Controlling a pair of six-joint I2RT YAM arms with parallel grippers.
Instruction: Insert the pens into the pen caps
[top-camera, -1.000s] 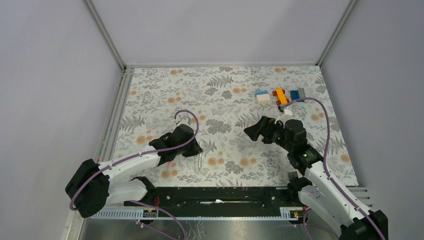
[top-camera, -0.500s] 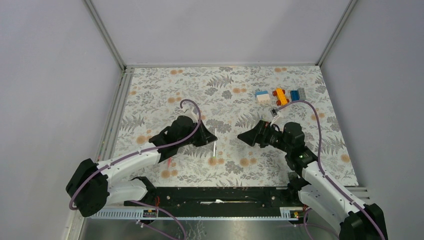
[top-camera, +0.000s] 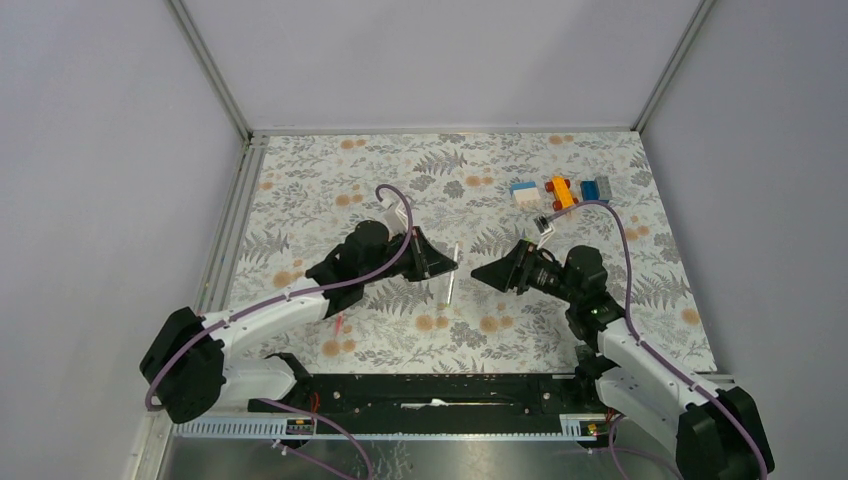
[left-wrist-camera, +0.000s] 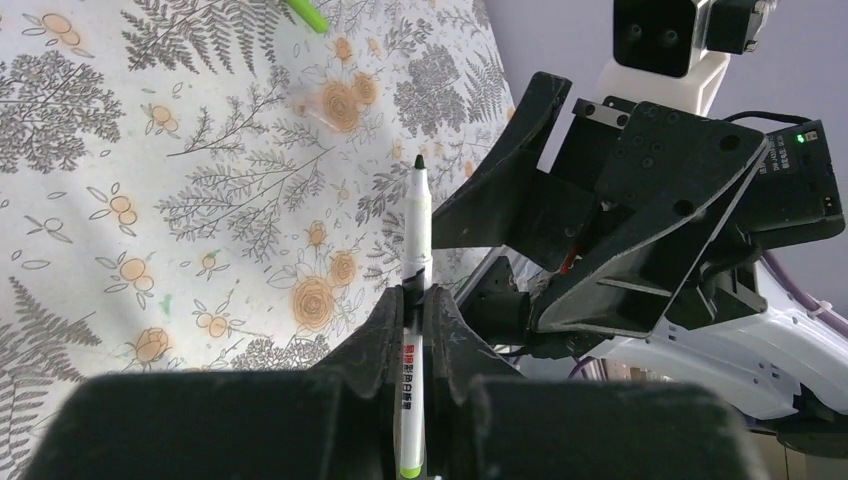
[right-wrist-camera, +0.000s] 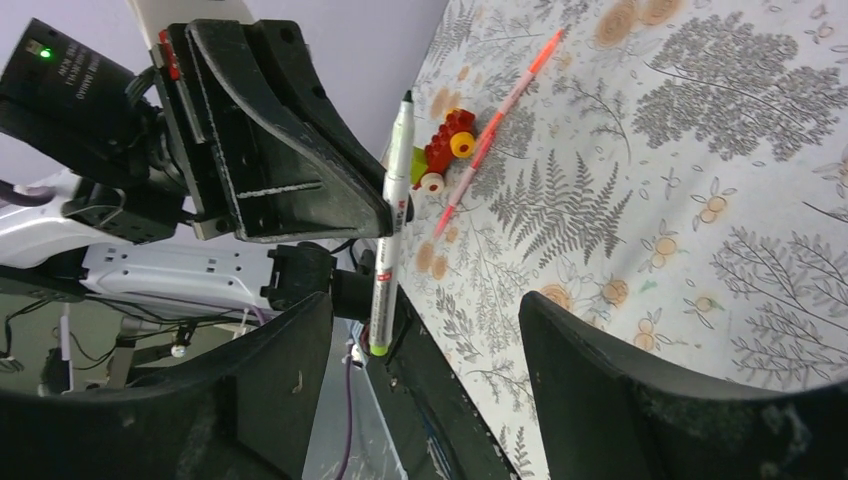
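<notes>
Rightward — one white pen (left-wrist-camera: 415, 225)

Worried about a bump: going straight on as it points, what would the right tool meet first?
Probably the white pen clamped in the left tool, straight ahead of the right tool; depth is unclear.

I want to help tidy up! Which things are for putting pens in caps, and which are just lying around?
For the job: white pen in the left gripper; pink pen; green cap.
Just lying about: red and yellow toy; toy blocks at the far right.
</notes>
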